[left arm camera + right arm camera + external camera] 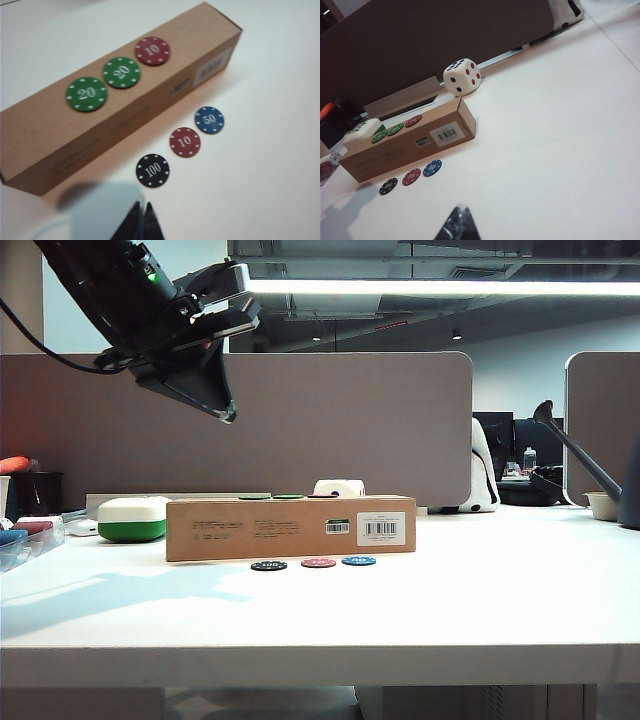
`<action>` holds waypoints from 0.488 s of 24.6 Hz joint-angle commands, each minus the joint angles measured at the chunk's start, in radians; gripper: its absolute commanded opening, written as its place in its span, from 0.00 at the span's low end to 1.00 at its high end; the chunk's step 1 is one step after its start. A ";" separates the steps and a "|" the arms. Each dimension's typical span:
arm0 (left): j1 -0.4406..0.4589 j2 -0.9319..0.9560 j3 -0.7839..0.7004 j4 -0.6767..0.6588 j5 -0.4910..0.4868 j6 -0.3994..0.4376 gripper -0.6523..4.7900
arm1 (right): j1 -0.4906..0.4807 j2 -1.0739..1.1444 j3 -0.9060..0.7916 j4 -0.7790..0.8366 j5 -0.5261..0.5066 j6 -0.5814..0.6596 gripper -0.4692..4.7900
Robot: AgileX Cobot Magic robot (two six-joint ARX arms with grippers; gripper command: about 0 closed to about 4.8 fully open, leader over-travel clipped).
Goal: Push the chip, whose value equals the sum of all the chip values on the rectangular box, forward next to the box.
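Observation:
The blue chip (358, 561) (209, 120) (432, 167), marked 50, lies flat on the table just in front of the rectangular box (290, 528) (50, 130) (395, 152). On the box's top sit two green 20 chips (86, 93) (121, 72) and a red 10 chip (152, 51). My left gripper (228, 415) (142, 205) hangs shut and empty, high above the box's left end. My right gripper (461, 207) is also shut and empty, over bare table on the near side of the chips. It does not show in the exterior view.
A red 10 chip (318, 563) (184, 142) and a black 100 chip (268, 565) (152, 170) lie in line with the blue one. Behind the box are a white die (462, 76) and a white-and-green case (133, 519). A container of dice and coloured objects stands far left.

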 commanded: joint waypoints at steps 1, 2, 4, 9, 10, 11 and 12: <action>0.003 0.008 0.003 0.016 -0.009 -0.003 0.11 | 0.000 0.000 -0.005 0.023 -0.005 0.003 0.08; 0.003 0.013 0.003 0.017 -0.008 -0.003 0.11 | 0.000 0.000 -0.005 0.023 -0.006 0.004 0.08; 0.003 0.018 0.003 0.016 -0.003 -0.003 0.11 | 0.000 0.000 -0.005 0.023 -0.020 0.006 0.08; 0.003 0.018 0.003 0.015 0.023 -0.003 0.11 | 0.000 0.002 -0.003 0.014 -0.027 0.106 0.08; 0.003 0.018 0.003 0.015 0.037 -0.003 0.11 | 0.000 0.002 -0.003 0.016 -0.027 0.105 0.08; 0.003 0.018 0.003 0.015 0.061 -0.003 0.11 | 0.000 0.002 -0.002 0.016 -0.027 0.105 0.08; 0.003 0.018 0.003 0.015 0.095 -0.003 0.11 | 0.000 0.002 0.000 0.016 -0.028 0.106 0.08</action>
